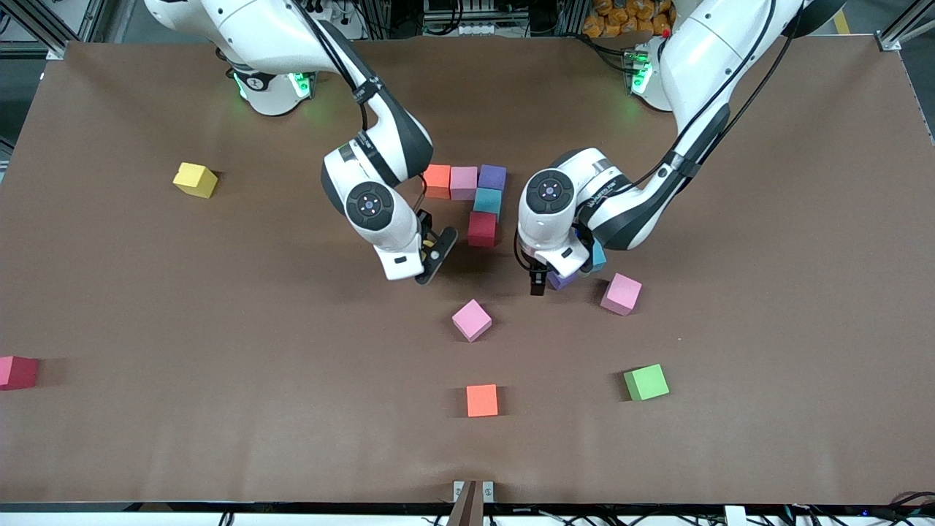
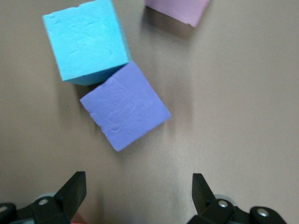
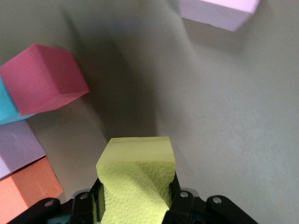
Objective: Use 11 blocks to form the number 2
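Starting at the table's (image 1: 146, 438) edge by the right arm's end, a dark red block (image 1: 16, 372) sits partly cut off by the front view. A yellow block (image 1: 195, 179) lies farther from the front camera, nearer the corner by the right arm's base. Next comes the right gripper (image 1: 431, 252), clamped on a second yellow cube (image 3: 135, 163) over bare table, just beside the started number 2 (image 1: 471, 197). That figure stands mid-table. An orange cube (image 1: 437, 180), a pink cube (image 1: 463, 183) and a purple cube (image 1: 491, 177) touch in a row. A light blue cube (image 1: 487, 200) and then a red cube (image 1: 482, 229) step from the purple one toward the front camera. Nearer that camera lie a loose pink block (image 1: 471, 320) and, close to the front edge, a loose orange block (image 1: 482, 400). The left gripper (image 1: 540, 281) hangs with its fingers (image 2: 74, 186) spread wide apart and nothing between them. It is over a loose purple block (image 2: 125, 106) that touches a loose light blue block (image 2: 86, 42). Just beside these lies another pink block (image 1: 621, 294), with a green block (image 1: 646, 382) nearer the front edge.
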Motion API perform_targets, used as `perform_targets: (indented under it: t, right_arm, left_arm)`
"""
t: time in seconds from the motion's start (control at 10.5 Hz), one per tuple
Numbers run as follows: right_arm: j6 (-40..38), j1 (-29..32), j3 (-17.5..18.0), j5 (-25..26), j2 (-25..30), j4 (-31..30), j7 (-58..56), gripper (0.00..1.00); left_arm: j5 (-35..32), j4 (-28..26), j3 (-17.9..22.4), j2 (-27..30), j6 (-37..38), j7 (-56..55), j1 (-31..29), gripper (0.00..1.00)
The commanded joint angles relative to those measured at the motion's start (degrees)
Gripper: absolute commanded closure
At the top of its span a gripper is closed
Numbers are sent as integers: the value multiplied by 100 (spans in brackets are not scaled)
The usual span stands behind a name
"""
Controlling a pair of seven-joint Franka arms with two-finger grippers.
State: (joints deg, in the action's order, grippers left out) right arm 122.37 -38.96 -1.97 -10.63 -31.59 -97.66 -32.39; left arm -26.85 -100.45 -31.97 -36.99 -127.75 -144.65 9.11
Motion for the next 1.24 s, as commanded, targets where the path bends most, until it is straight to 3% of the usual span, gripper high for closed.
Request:
perform_targets:
  t: [0.0, 0.1, 0.38, 0.57, 1.14]
  right_arm:
    - [285, -557, -23, 968, 364, -367, -232, 100]
    - [539, -769, -14, 1218, 382, -463, -459, 100]
    - [1709, -736, -14, 1221, 505, -1210, -1698, 100]
    - [1711, -744, -14, 1212, 514, -1220, -2235, 100]
    - [1667, -964, -14, 1194, 374, -1194, -2184, 100]
  left_arm:
    - [-31, -308, -3, 270, 66, -877, -294, 0]
    - [-22, -405, -3, 367, 66, -1098, -409, 0]
    - [-31, -493, -29, 368, 14, -1294, -691, 0]
    - [48, -485, -29, 359, 5, -1311, -691, 0]
    - [154, -476, -55, 263, 5, -1487, -621, 0]
